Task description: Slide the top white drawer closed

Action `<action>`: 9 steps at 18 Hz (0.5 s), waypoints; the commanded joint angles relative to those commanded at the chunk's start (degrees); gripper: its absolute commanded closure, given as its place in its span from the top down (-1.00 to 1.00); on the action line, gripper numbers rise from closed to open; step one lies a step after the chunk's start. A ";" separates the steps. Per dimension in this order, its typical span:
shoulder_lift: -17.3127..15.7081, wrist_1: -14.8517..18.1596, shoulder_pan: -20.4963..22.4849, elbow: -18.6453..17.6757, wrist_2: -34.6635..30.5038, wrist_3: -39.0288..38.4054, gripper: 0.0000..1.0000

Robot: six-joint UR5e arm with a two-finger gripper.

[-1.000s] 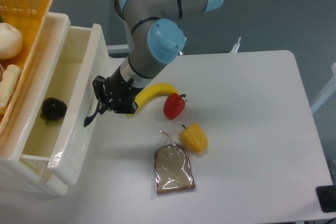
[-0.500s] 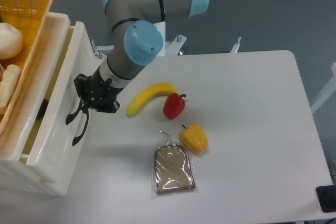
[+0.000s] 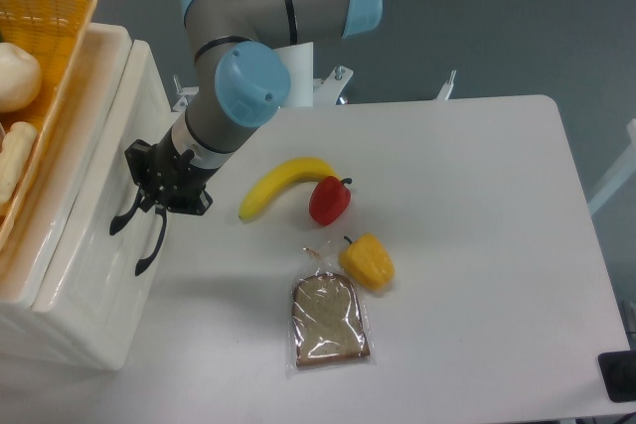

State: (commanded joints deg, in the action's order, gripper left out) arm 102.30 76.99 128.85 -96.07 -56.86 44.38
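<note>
Pushed fully shut, top white drawer (image 3: pixel 94 206) gleams glossy.

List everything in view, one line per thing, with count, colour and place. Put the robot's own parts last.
top white drawer: one, glossy white, at the table's left edge, front about flush with the cabinet.
curved handles: two, black, on the drawer fronts.
basket: one, orange-yellow woven, on top of the cabinet, holding pale items.
banana: one, yellow, centre-left of the table.
red pepper: one, red, touching the banana's right end.
yellow pepper: one, yellow, below the red pepper.
bread slice: one, brown, bagged, nearest the front.
table: one, white.
arm: one, grey with blue caps.
gripper: one, black, against the drawer front; fingers hard to see.
</note>
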 joint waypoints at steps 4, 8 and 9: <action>0.09 -0.18 2.80 0.09 -0.26 0.96 -0.10; 0.26 -0.26 8.42 2.19 -1.14 1.67 1.00; 0.52 -0.35 9.74 2.89 -1.58 1.67 1.00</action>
State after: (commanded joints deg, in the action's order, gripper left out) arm 102.83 76.64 138.59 -93.17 -58.44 46.05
